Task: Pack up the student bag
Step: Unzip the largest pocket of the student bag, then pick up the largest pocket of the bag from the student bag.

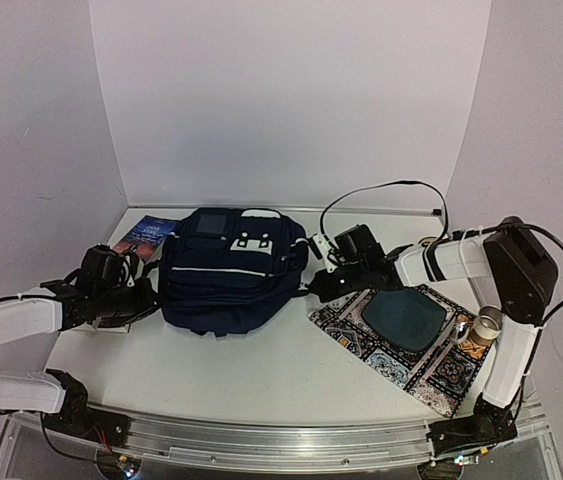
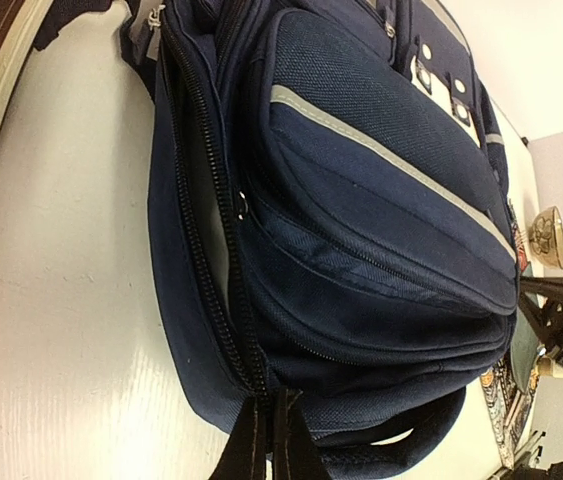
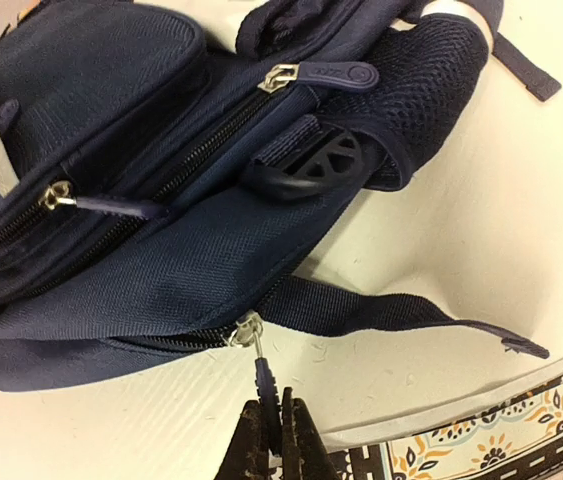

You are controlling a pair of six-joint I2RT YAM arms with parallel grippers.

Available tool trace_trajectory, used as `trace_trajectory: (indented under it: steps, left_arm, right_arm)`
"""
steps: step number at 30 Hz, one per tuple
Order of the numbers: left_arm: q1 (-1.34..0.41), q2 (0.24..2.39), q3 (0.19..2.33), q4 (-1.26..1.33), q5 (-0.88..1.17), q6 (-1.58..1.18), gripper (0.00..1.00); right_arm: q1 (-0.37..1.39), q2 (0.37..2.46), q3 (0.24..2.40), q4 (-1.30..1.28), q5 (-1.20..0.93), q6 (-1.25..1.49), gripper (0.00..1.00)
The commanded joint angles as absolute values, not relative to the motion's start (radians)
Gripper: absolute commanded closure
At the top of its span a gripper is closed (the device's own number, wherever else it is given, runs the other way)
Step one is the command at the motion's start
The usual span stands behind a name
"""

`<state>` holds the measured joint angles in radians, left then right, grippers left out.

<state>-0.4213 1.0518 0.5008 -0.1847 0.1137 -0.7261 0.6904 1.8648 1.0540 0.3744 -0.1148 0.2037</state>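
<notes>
Navy bag (image 1: 226,270) on the counter (image 1: 261,372): left claw (image 2: 266,440) clamps its left zip seam (image 2: 223,290) as an anchor, right claw (image 3: 273,435) nips the zip pull (image 3: 261,375) on its right, seemingly to open it.

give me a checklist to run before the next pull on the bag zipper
1. Right end effector gripping the zipper pull: ok, shut on it.
2. Left end effector bracing the student bag: ok, clamped on the fabric at the zipper's end.
3. Main opening unzipped on the left side: ok, a gap shows the light lining.
4. Opening wide enough to pack: cannot tell.
5. Loose strap clear of the zipper track: cannot tell, it starts right beside the slider.
6. Book reachable: ok, it lies flat beside the bag near the left arm.
</notes>
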Motion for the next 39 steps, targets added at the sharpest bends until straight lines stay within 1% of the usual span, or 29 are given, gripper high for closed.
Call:
trace_trajectory:
  steps: [1, 3, 5, 9, 11, 12, 13, 15, 16, 20, 22, 25, 30, 36, 39]
  left_arm:
    - [-0.385, 1.017, 0.461, -0.247, 0.001, -0.692, 1.00]
    - [-0.385, 1.029, 0.461, -0.232, 0.053, -0.672, 1.00]
    - [-0.387, 1.054, 0.469, -0.203, 0.115, -0.651, 1.00]
    - [-0.391, 1.092, 0.496, -0.167, 0.151, -0.636, 1.00]
    - [-0.392, 1.103, 0.501, -0.144, 0.159, -0.634, 1.00]
    - [-0.392, 1.110, 0.503, -0.132, 0.166, -0.631, 1.00]
    - [-0.393, 1.119, 0.507, -0.122, 0.175, -0.626, 1.00]
    - [-0.394, 1.138, 0.521, -0.110, 0.186, -0.613, 1.00]
    - [-0.394, 1.146, 0.526, -0.106, 0.189, -0.606, 1.00]
    - [-0.397, 1.176, 0.545, -0.091, 0.199, -0.581, 1.00]
    - [-0.400, 1.192, 0.558, -0.080, 0.211, -0.571, 0.99]
    - [-0.407, 1.223, 0.576, -0.067, 0.222, -0.558, 0.99]
    - [-0.413, 1.268, 0.606, -0.061, 0.242, -0.537, 0.98]
    - [-0.419, 1.276, 0.619, -0.061, 0.261, -0.519, 0.98]
    - [-0.419, 1.278, 0.618, -0.063, 0.273, -0.514, 0.98]
  right_arm:
    - [0.576, 1.880, 1.110, 0.233, 0.068, 0.254, 1.00]
    - [0.584, 1.884, 1.116, 0.238, 0.012, 0.235, 1.00]
    - [0.633, 1.875, 1.113, 0.245, 0.008, 0.203, 1.00]
    - [0.726, 1.853, 1.093, 0.254, 0.032, 0.156, 1.00]
    - [0.749, 1.835, 1.066, 0.271, 0.070, 0.143, 0.94]
    - [0.768, 1.823, 1.052, 0.281, 0.094, 0.128, 0.90]
    - [0.790, 1.809, 1.042, 0.289, 0.125, 0.105, 0.84]
    - [0.837, 1.781, 1.040, 0.293, 0.191, 0.055, 0.64]
    - [0.859, 1.771, 1.044, 0.293, 0.211, 0.030, 0.58]
    - [0.927, 1.739, 1.072, 0.309, 0.257, -0.092, 0.35]
    - [0.955, 1.742, 1.092, 0.318, 0.221, -0.161, 0.27]
    - [1.000, 1.774, 1.131, 0.335, 0.146, -0.255, 0.23]
    - [1.048, 1.878, 1.221, 0.328, 0.142, -0.378, 0.20]
    - [1.051, 1.995, 1.322, 0.311, 0.162, -0.474, 0.20]
    - [1.050, 2.050, 1.365, 0.310, 0.205, -0.506, 0.22]
